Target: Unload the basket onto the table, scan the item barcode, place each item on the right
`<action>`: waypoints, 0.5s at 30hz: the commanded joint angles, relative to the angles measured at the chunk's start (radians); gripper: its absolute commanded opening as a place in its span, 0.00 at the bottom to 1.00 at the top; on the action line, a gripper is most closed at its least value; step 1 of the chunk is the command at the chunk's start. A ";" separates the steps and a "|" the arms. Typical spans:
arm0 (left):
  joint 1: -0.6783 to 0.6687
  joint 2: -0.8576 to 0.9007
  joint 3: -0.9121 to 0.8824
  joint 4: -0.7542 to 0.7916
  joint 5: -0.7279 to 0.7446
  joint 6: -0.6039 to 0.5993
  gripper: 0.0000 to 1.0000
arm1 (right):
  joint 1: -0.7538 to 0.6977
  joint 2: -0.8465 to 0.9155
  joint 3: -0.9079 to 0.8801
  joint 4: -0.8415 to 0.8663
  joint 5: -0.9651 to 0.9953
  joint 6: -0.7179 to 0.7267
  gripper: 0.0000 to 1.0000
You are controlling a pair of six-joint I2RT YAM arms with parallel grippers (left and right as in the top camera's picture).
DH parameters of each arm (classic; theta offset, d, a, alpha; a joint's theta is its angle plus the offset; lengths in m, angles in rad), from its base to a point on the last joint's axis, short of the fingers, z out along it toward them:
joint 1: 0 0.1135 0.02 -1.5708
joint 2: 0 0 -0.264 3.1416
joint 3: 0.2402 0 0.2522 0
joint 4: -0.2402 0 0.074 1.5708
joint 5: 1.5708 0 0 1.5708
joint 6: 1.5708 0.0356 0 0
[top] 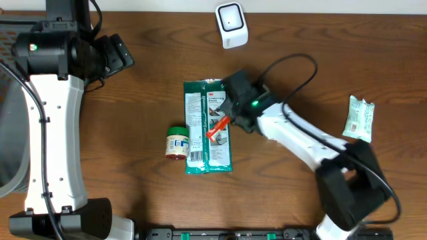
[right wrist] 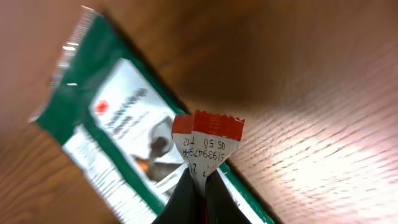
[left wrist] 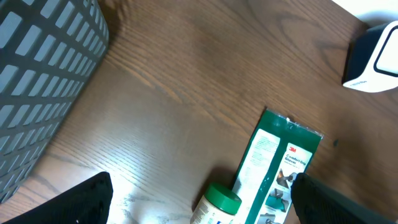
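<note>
My right gripper [top: 223, 122] is shut on a small red-and-white sachet [top: 216, 127], holding it just above a flat green 3M packet [top: 208, 127] at the table's middle. In the right wrist view the sachet [right wrist: 208, 144] stands up out of the closed fingertips [right wrist: 186, 193] with printed digits facing the camera and the green packet [right wrist: 115, 127] behind it. A white barcode scanner [top: 231, 25] stands at the far edge, apart from the sachet. My left gripper [top: 115, 55] is open at the far left with nothing in it; its fingers [left wrist: 81, 200] frame the green-lidded jar, part of the green packet and table.
A small green-lidded jar [top: 177, 142] lies against the green packet's left side and also shows as the jar [left wrist: 216, 205] in the left wrist view. A white-and-green pouch [top: 359, 118] lies at the right. A grey basket [left wrist: 37, 74] sits at the left.
</note>
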 commanded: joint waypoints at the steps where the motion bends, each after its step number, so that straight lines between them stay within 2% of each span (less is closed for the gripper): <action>1: 0.003 0.006 0.009 -0.003 -0.005 -0.008 0.92 | 0.026 0.030 -0.020 0.031 0.047 0.177 0.02; 4: 0.003 0.006 0.009 -0.003 -0.005 -0.008 0.92 | 0.033 0.047 -0.020 0.050 0.055 0.206 0.02; 6: 0.003 0.006 0.009 -0.003 -0.005 -0.008 0.92 | 0.034 0.055 -0.021 0.053 0.068 0.243 0.07; 9: 0.003 0.006 0.009 -0.003 -0.005 -0.008 0.92 | 0.035 0.058 -0.021 0.053 0.078 0.277 0.46; 11: 0.003 0.006 0.009 -0.003 -0.005 -0.008 0.92 | 0.035 0.058 -0.021 0.055 0.080 0.276 0.81; 13: 0.003 0.006 0.009 -0.003 -0.005 -0.008 0.92 | 0.035 0.058 -0.021 0.055 0.080 0.275 0.94; 15: 0.003 0.006 0.009 -0.003 -0.005 -0.008 0.92 | 0.035 0.057 -0.020 0.056 0.080 0.248 0.96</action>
